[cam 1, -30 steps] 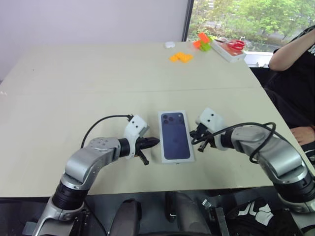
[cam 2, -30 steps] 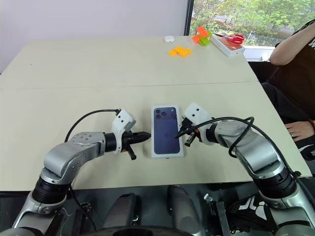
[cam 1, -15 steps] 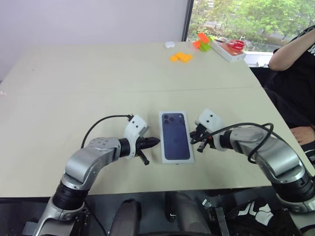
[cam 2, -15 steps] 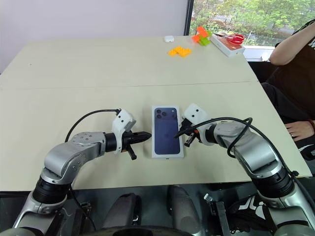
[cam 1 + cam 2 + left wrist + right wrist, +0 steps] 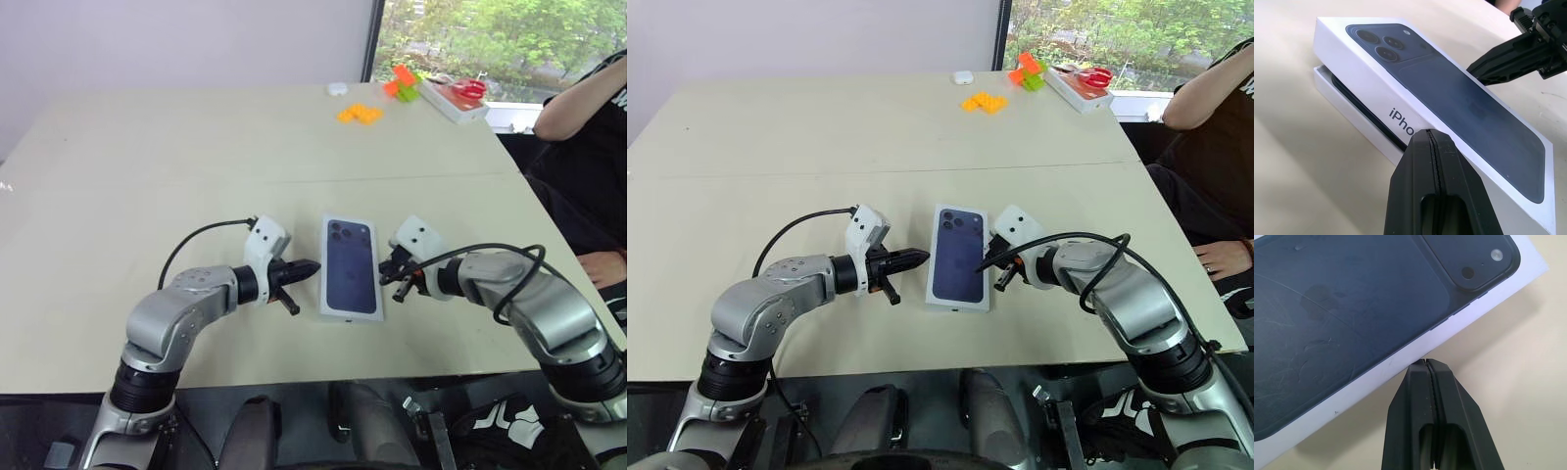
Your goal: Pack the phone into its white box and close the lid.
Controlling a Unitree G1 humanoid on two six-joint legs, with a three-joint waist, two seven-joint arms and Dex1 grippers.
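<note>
The lid [image 5: 353, 266], white with a dark blue phone picture on top, lies over the white box [image 5: 1380, 141] in the middle of the table. It is tilted, with its left long side raised off the tray. In that gap a dark strip of the phone [image 5: 1365, 113] shows inside the box. My left gripper [image 5: 312, 266] is shut, and its tip is against the lid's raised left side [image 5: 1432, 142]. On the other side my right gripper [image 5: 392, 275] is also shut, with its tip at the lid's right long edge [image 5: 1425, 363]. Neither gripper holds anything.
Orange bricks [image 5: 361, 114], a small white object [image 5: 338, 89] and a white tray holding red scissors [image 5: 457, 97] lie at the table's far right. A person in black [image 5: 588, 137] sits at the right edge. A seam [image 5: 147, 184] crosses the table.
My left gripper has risen slightly at the lid's left side. That side now stands lifted and the lid is tilted. The right gripper has stayed put.
</note>
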